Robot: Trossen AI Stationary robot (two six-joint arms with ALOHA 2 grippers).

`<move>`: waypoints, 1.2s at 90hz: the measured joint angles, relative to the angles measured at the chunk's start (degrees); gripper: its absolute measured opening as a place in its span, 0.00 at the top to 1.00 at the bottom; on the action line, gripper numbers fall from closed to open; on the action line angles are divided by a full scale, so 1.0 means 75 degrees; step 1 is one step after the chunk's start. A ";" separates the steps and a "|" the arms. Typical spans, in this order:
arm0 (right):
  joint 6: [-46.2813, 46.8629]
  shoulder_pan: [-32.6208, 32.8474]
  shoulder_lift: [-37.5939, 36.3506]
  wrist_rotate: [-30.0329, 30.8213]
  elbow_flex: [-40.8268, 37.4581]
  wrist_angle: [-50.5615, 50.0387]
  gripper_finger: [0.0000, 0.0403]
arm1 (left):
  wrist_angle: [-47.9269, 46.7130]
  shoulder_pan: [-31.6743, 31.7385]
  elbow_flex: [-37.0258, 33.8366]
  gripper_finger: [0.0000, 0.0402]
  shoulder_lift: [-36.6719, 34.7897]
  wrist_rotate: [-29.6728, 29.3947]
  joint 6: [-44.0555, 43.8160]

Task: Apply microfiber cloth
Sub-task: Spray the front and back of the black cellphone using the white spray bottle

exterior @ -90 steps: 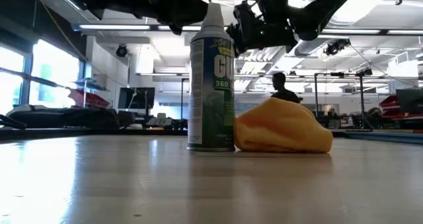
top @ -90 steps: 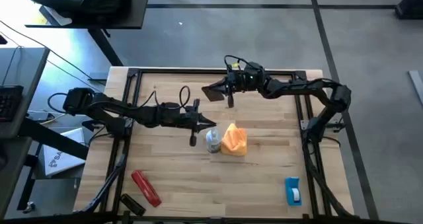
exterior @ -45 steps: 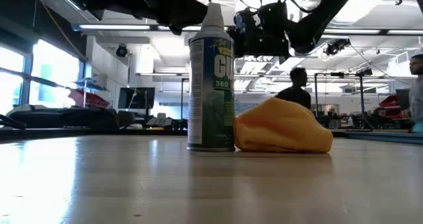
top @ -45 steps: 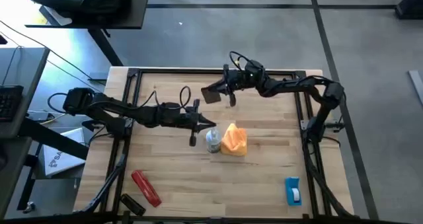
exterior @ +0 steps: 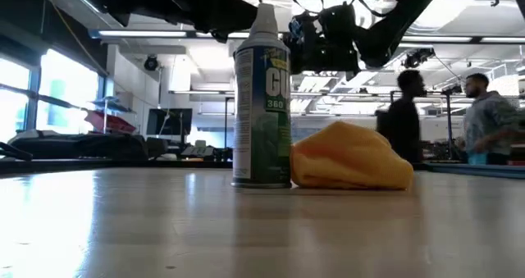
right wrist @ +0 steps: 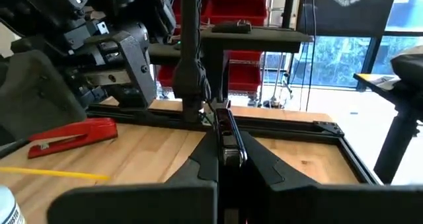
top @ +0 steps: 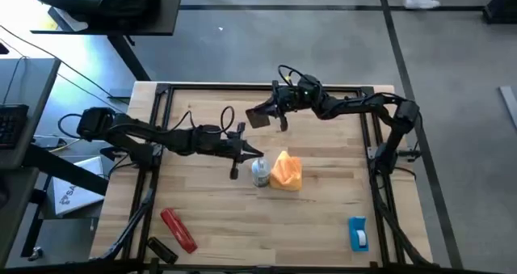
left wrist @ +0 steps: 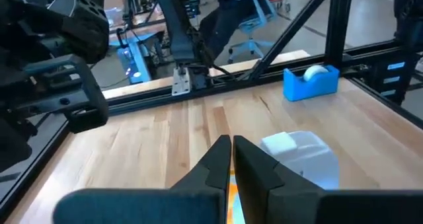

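Resting near the middle of the pale wooden worktop, the small bright orange bunched fabric cloth lies heaped, touching the upright white-and-green spray can on the side away from the left arm; the low view shows can and cloth side by side with no gap. Nothing grips the cloth, so applying it looks not yet begun.

Hovering just beside the can's top, the left gripper has its fingers pressed together and empty, as its wrist view confirms. The right gripper hangs near the worktop's far edge, its fingers closed on a flat black plate-like piece between them.

A red oblong tool lies toward the near-left corner, a blue tape dispenser toward the near-right corner, both well apart from the cloth.
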 joint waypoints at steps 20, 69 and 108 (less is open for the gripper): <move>0.0030 0.0006 -0.0001 -0.0395 0.0000 0.0282 1.00 | -0.0064 0.0002 0.0003 1.00 0.0000 -0.0015 0.0074; 0.0222 0.0041 -0.0006 -0.1017 0.0737 0.0150 1.00 | -0.0313 0.0055 0.0009 1.00 -0.0006 -0.0012 0.0056; 0.0726 0.0041 -0.0006 -0.1434 0.0738 0.0925 1.00 | -0.0396 0.0058 0.0012 1.00 -0.0003 -0.0045 0.0064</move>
